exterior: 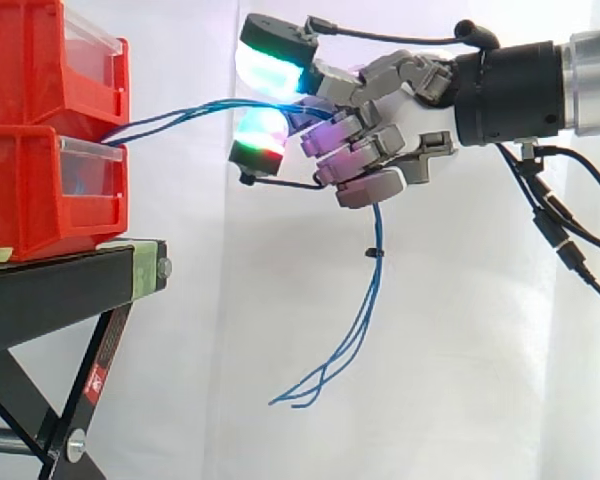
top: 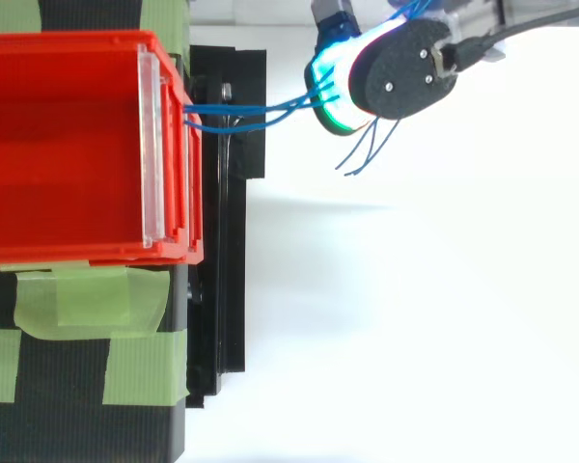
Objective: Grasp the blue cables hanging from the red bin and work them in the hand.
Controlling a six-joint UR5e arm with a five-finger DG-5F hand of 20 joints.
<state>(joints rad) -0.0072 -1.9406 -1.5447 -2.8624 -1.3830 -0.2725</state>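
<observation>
Cables (exterior: 375, 240), thin blue strands, stretch from bin (exterior: 30, 190) into curled hand (exterior: 365, 150).

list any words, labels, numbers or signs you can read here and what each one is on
Sticker on the slanted leg of the black stand: red and white, print too small to read.
Clear front panels of the red bins: no text I can make out.
Green tape: no writing.
Robot hand, shut on the blue cables: no print seen.
</observation>
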